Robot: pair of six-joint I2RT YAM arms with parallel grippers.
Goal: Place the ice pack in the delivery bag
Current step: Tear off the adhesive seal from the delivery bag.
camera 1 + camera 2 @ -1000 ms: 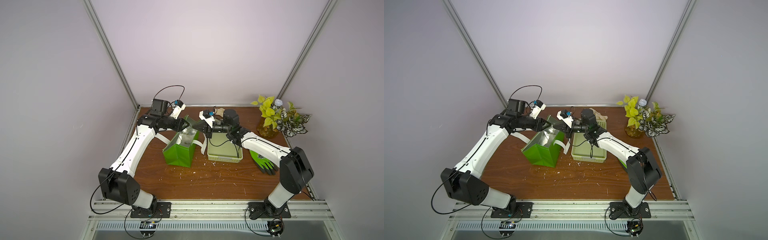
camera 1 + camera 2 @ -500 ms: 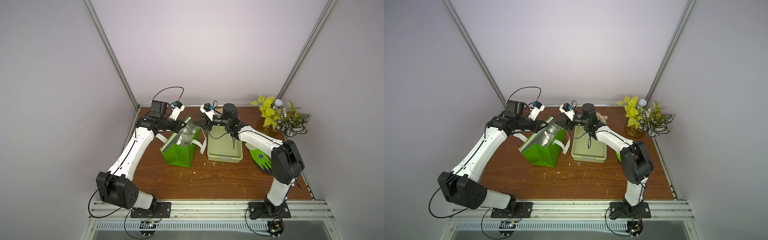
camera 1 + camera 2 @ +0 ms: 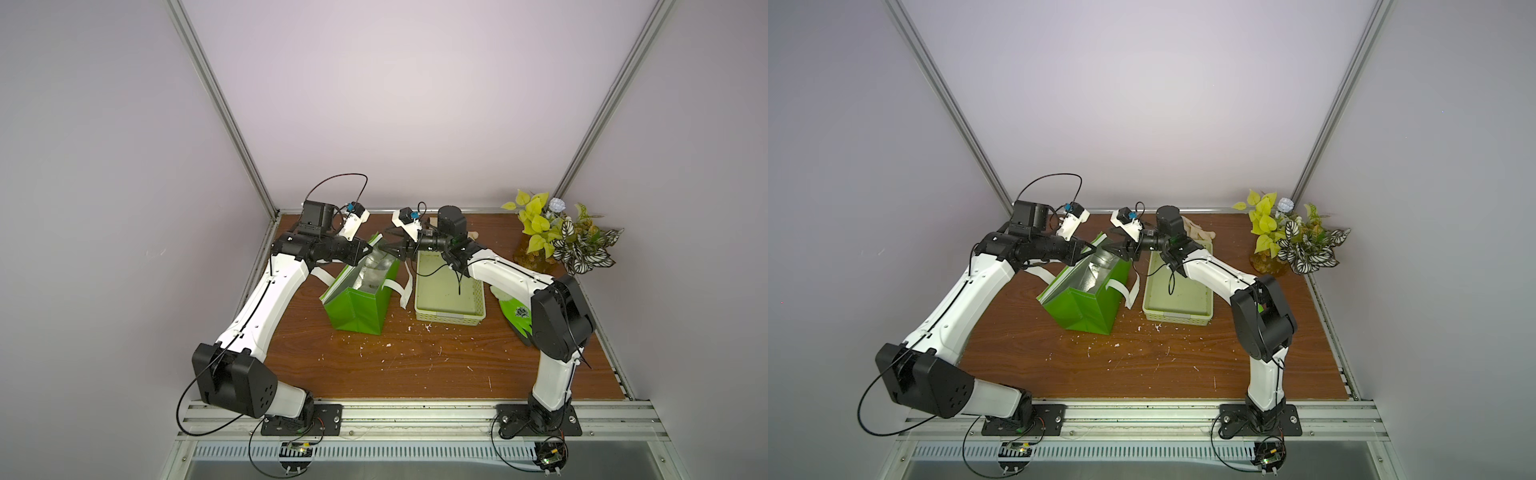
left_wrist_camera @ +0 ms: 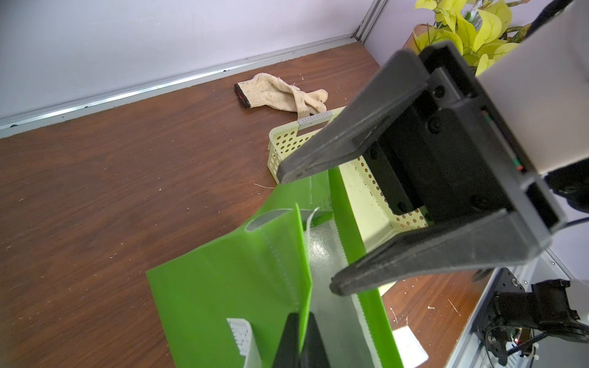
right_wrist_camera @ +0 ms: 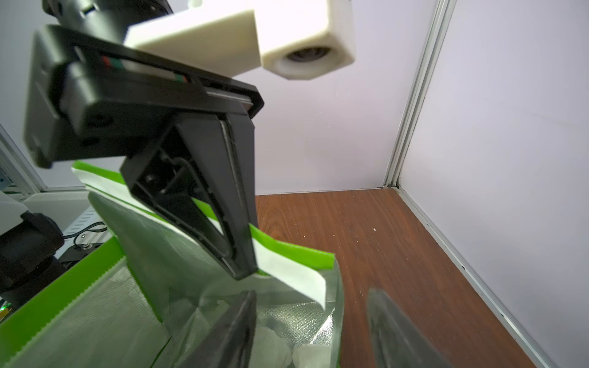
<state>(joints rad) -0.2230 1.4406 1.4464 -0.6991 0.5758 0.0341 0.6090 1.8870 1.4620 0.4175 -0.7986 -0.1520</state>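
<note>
Foil lining (image 5: 95, 318) crinkles inside rectangular glossy green delivery bag (image 3: 357, 309)

Soft, even light, faint shadows; blurry right claw (image 5: 312, 296) up close.

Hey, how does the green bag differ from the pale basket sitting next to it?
The delivery bag is bright green with silver foil lining and white straps; the basket is pale perforated plastic. The bag stands taller, with soft creased walls; the basket is low and looks rigid. The left tool pinches the bag's rim, while nothing grips the basket. Both are open-topped rectangles on the table.
</note>
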